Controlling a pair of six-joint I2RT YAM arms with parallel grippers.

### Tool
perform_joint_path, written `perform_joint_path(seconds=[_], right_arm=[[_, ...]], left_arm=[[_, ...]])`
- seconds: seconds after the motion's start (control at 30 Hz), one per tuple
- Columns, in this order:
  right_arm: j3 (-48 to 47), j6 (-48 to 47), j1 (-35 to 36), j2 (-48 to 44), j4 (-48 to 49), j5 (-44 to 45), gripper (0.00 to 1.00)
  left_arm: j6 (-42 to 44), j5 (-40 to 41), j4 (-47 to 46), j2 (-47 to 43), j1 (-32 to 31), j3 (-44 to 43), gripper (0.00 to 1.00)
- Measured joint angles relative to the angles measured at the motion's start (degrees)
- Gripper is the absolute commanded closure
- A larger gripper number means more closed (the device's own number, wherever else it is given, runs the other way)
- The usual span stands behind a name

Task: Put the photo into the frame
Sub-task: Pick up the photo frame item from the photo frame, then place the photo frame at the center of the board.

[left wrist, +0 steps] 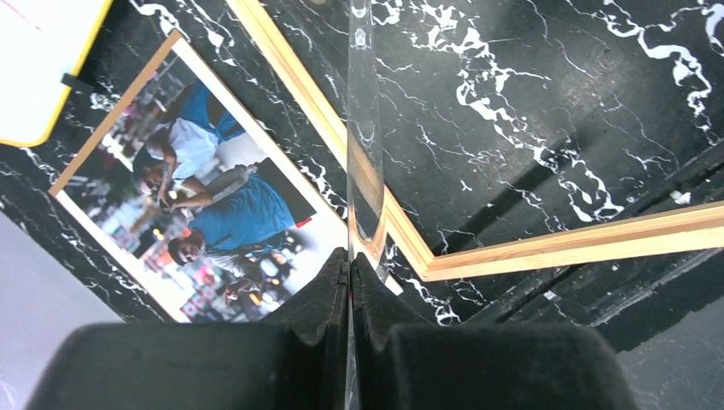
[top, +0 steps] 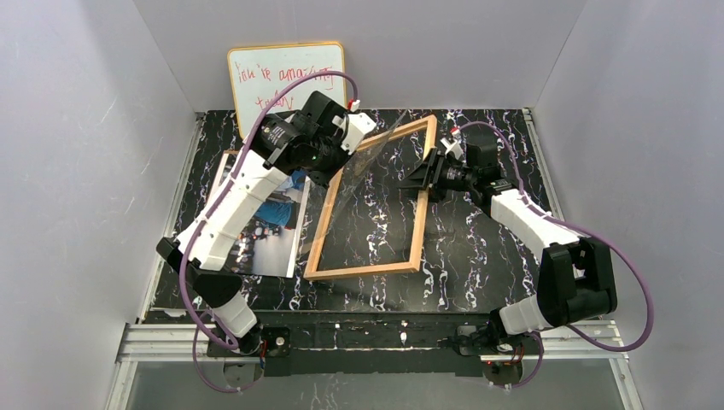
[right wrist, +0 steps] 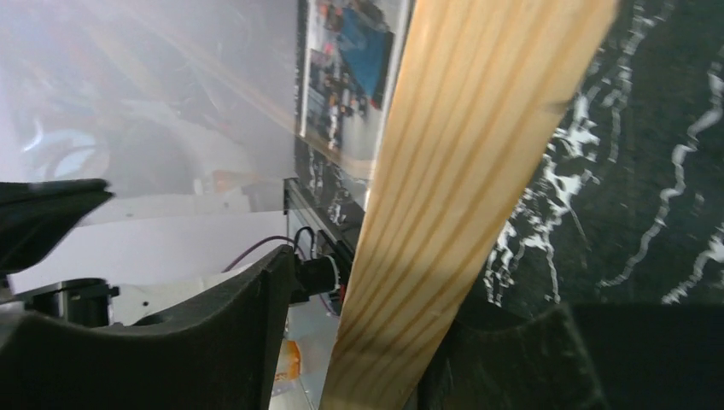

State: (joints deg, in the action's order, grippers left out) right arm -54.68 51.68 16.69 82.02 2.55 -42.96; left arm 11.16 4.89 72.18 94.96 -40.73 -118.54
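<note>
The golden-wood frame (top: pixel 418 224) is tilted, its right side raised off the black marble table, with nothing inside it. My left gripper (top: pixel 357 139) is shut on the clear pane (top: pixel 354 175) and holds it tilted over the frame's left rail. In the left wrist view the pane (left wrist: pixel 364 162) is edge-on between my shut fingers (left wrist: pixel 324 295). The photo (top: pixel 275 224) lies flat left of the frame, partly under my left arm, and shows in the left wrist view (left wrist: pixel 201 201). My right gripper (top: pixel 424 175) is open astride the frame's right rail (right wrist: pixel 461 171), with a gap at the left finger (right wrist: pixel 230 333).
A yellow-rimmed whiteboard (top: pixel 286 81) with red handwriting leans on the back wall; its corner shows in the left wrist view (left wrist: pixel 43 68). White walls close in the table on three sides. The pane (right wrist: pixel 171 102) looks hazy in the right wrist view.
</note>
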Motion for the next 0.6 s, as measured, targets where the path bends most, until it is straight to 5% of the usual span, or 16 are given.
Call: perform_joint_path(seconds=[0.23,0.6], right_arm=[[0.24,-11.47,-1.9,1.46,-12.57,6.08,0.68],[-3.41,-22.84,-2.05,13.22,-24.7,16.9,0.77]], left_arm=[[2.75,5.51,-4.66,-2.32,0.02,0.39,1.0],[10.4,12.9,-13.44,-7.52,0.02,-1.33,1.0]])
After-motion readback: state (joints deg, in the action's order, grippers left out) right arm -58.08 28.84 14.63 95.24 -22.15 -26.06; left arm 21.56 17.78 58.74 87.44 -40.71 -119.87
